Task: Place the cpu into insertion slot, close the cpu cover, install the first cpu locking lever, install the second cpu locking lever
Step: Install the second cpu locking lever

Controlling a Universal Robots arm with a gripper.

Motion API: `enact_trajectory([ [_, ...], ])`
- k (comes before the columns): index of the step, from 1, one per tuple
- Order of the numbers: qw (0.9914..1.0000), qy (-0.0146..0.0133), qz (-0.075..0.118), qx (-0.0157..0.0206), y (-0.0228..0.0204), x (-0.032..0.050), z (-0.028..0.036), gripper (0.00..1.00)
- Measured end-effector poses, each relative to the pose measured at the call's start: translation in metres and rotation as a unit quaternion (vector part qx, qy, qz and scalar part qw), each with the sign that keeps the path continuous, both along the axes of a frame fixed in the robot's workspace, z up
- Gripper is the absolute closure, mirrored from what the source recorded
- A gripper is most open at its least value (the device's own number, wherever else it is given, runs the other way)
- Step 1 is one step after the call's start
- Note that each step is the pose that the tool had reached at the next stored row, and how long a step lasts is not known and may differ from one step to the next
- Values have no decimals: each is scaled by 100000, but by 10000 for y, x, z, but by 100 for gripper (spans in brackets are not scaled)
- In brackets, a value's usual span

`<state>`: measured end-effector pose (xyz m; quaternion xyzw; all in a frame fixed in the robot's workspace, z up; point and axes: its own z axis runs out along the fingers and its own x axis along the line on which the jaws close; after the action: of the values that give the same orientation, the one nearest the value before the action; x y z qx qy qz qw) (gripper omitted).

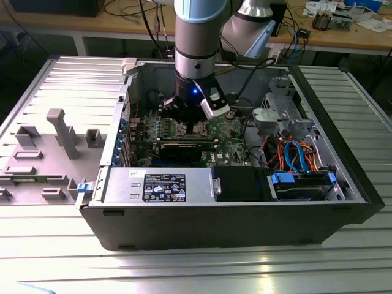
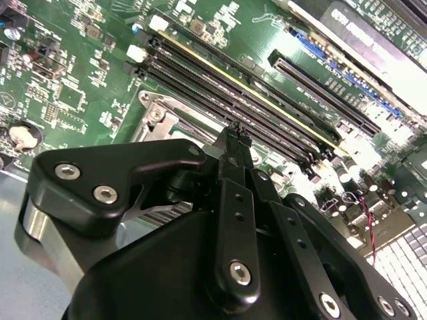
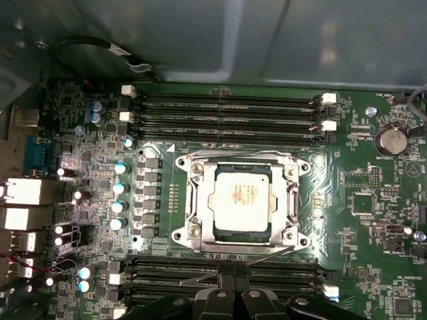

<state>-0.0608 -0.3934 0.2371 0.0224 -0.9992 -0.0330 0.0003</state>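
Tool [image 3: 233, 285] tips together at cpu cover [image 3: 291, 200] edge, over cpu [image 3: 241, 195].

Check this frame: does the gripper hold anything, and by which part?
Nothing visibly held. The gripper has its fingers together beside the cpu cover, by a thin lever.

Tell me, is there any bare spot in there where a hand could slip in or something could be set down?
Inside the case, hardly: the gripper hangs just beside the cpu, with memory slots on both sides of it. Cables crowd the exterior view's right. The roomiest bare patches are the ribbed table in front of the case and the grey panel on that view's left.
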Motion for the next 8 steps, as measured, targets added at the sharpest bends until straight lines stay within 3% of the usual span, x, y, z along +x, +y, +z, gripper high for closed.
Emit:
enact_trajectory([
  [8,100000,3,55,-5,0,0,0,89],
])
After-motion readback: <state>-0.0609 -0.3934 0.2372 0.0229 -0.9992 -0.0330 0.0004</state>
